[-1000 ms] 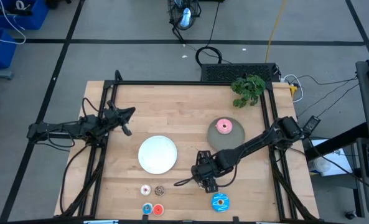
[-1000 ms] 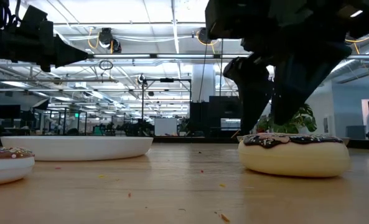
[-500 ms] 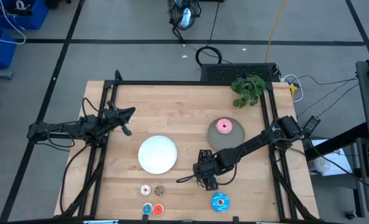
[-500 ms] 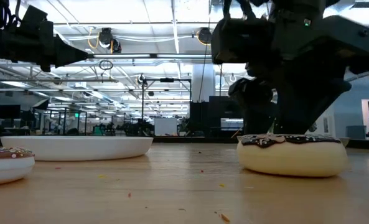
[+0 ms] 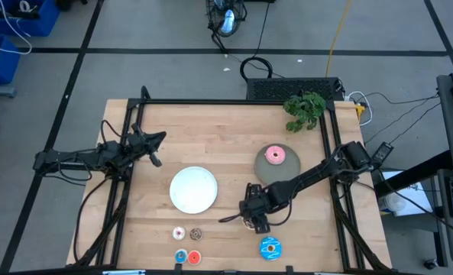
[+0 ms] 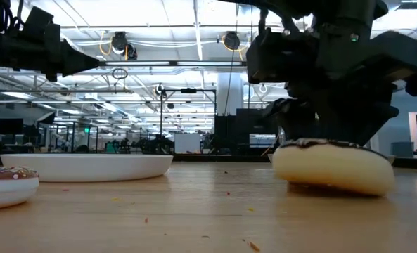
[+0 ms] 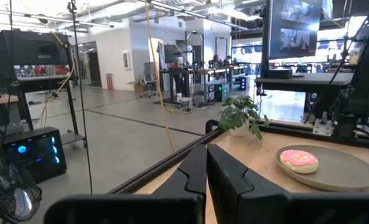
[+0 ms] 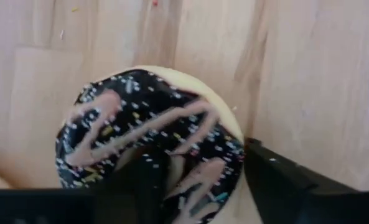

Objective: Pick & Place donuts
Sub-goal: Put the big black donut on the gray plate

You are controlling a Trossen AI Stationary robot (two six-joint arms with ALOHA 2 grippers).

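Observation:
The brown iced donut [image 8: 128,118] lies near the table's front, right of the middle, under my right gripper [image 5: 253,218], which is shut on it. A pink donut [image 5: 275,156] sits on the grey plate [image 5: 281,174]. A blue donut [image 5: 270,247] lies flat at the front edge, and several tiny donuts [image 5: 188,244] lie at the front left of it. My left gripper [image 5: 156,149] is shut at the table's left, holding nothing and clear of the wood. My right gripper has one finger [image 8: 150,186] in the brown donut's hole and the other [image 8: 277,180] outside its rim, with the ring's wall [image 8: 203,168] pinched between them. The fingers come steeply from above. The donut [image 6: 331,165] sits tilted, one side raised off the table.
A white plate [image 5: 194,189] stands left of my right gripper, behind the tiny donuts. A potted plant [image 5: 305,109] stands at the far right corner. Black frame rails run along the table's left and right sides.
My right gripper has sunk onto the brown donut and its fingers have closed on the ring. The donut, which lay flat, is now tipped with one side off the table.

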